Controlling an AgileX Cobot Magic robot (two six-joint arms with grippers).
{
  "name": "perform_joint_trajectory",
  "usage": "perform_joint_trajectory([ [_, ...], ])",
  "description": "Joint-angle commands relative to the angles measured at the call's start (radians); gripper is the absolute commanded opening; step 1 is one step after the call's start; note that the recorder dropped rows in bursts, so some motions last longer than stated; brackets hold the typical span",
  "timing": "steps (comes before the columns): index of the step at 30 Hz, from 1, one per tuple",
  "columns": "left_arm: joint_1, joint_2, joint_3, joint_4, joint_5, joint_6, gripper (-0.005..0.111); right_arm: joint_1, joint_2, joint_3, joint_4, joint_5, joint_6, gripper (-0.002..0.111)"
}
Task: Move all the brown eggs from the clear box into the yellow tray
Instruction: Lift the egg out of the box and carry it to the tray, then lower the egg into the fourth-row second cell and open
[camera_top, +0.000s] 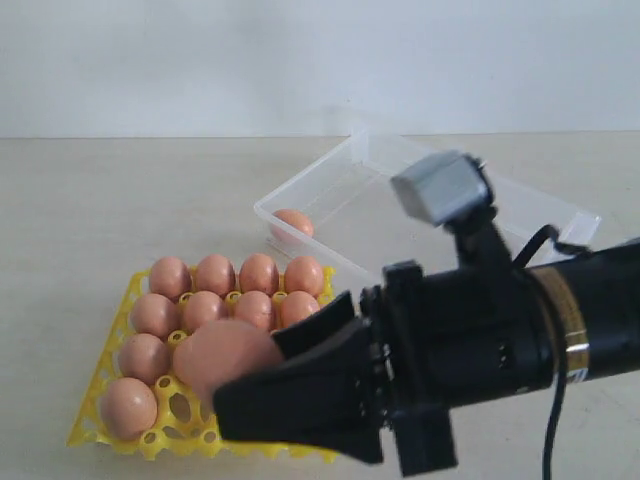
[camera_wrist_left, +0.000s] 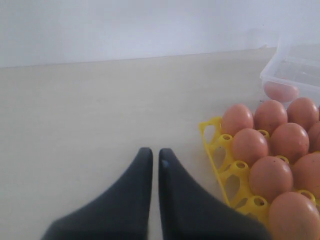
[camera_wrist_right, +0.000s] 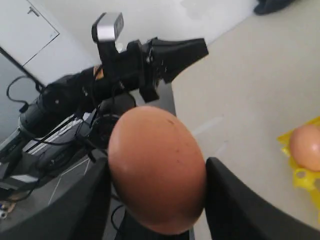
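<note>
Now: one egg gripped at the tray, one left in the box

A pale tan table (camera_top: 80, 220) runs back to a white wall (camera_top: 200, 60). On it sits the yellow tray (camera_top: 110, 350), and eleven brown eggs (camera_top: 215, 272) can be counted in its cups: two full rows of four at the far side, then two eggs in the third row and one in the nearest, at the left. Just behind the tray stands the clear box (camera_top: 330, 190), with a single brown egg (camera_top: 292, 222) lying at its near left corner.

The bulky black right arm (camera_top: 480, 330) fills the foreground of the exterior view. It hides the tray's near right part and some of the box. A grey wrist camera (camera_top: 440, 185) sits on top of it, and a black cable (camera_top: 548, 420) hangs below.

The right gripper (camera_top: 248, 385) stands wide and clamps a held egg (camera_wrist_right: 155, 165) between its two dark fingers (camera_wrist_right: 235, 205), one on each side. This egg shows in front of the tray's nearer rows; it touches no cup.

The left gripper (camera_wrist_left: 151, 160) hangs over bare table beside the tray's left edge, its fingers drawn almost together with nothing between them.
</note>
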Motion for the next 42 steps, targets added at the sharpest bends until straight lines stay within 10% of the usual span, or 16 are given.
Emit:
perform_joint_trajectory([
  [1, -0.004, -0.003, 0.004, 0.001, -0.004, 0.001, 0.004, 0.109, 0.101, -0.005, 0.105, 0.132, -0.073, 0.000],
  [13, -0.004, -0.003, 0.004, 0.001, -0.004, 0.001, 0.004, 0.262, 0.161, -0.117, 0.485, 0.397, -0.277, 0.000],
  [18, -0.004, -0.003, 0.004, 0.001, -0.004, 0.001, 0.004, 0.352, 0.194, -0.342, 0.241, 0.820, 0.022, 0.000],
  [37, -0.004, -0.003, 0.004, 0.001, -0.004, 0.001, 0.004, 0.396, 0.299, -0.406, -0.001, 0.877, 0.040, 0.000],
  [42, -0.004, -0.003, 0.004, 0.001, -0.004, 0.001, 0.004, 0.396, 0.299, -0.406, -0.001, 0.905, 0.038, 0.027],
])
